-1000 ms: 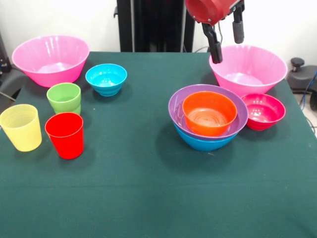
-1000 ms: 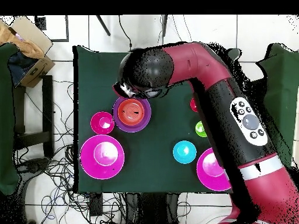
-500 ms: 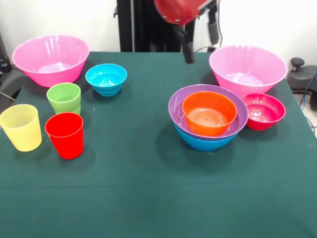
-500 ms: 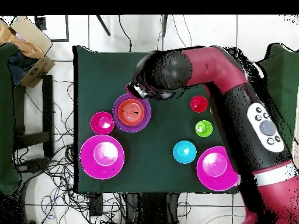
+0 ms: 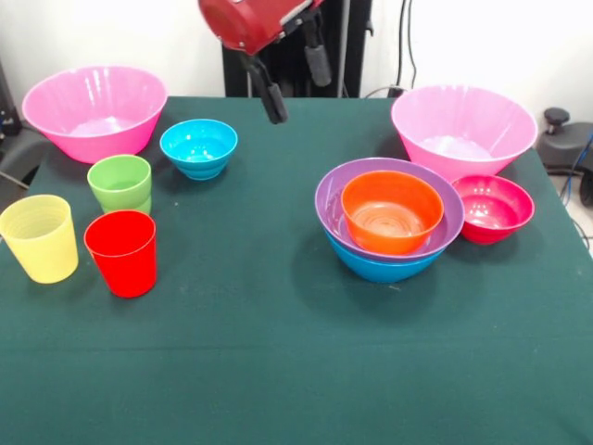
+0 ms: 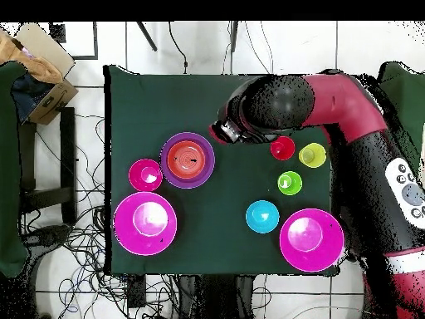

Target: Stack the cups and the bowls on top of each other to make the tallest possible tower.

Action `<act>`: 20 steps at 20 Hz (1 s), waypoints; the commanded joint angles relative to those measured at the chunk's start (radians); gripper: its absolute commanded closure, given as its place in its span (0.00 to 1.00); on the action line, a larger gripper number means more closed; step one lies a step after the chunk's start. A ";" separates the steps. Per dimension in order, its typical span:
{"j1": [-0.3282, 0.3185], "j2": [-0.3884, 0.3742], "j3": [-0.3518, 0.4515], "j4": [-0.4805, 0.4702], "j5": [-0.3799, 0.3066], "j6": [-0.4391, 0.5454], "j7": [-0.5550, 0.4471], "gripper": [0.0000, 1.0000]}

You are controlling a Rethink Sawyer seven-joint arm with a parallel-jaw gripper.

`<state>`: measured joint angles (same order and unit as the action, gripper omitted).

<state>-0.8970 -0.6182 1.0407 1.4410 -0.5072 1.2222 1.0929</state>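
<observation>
The tower is an orange bowl [image 5: 392,211] nested in a purple bowl [image 5: 334,199] on a blue bowl [image 5: 380,267]; it also shows in the overhead view [image 6: 188,159]. One pink bowl [image 5: 463,130] and a crimson bowl [image 5: 493,208] stand beside it on the table. The other pink bowl [image 5: 94,109] and a cyan bowl [image 5: 198,146] stand at the far left. Green [image 5: 120,184], yellow [image 5: 39,237] and red [image 5: 121,252] cups stand upright at the left. My gripper [image 5: 296,85] hangs open and empty high above the table between the tower and the red cup, right of the cyan bowl; overhead [image 6: 224,131] it is beside the red cup [image 6: 282,148].
The green table [image 5: 278,371] has bare cloth at the front. In the overhead view a cardboard box [image 6: 37,66] sits off the table's upper left, and cables [image 6: 75,241] lie on the floor along the left side.
My gripper has swung from above the bowl tower leftward in the front view, toward the cyan bowl. It stays open and empty. No bowl or cup has moved.
</observation>
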 commanded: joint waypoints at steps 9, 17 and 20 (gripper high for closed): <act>0.021 0.078 -0.024 -0.115 -0.074 0.212 -0.527 0.00; 0.001 0.053 -0.038 -0.197 -0.110 0.337 -0.672 0.00; 0.002 0.063 -0.045 -0.231 -0.102 0.356 -0.673 0.00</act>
<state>-0.9019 -0.5935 1.0410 1.2990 -0.5232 1.4582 0.7799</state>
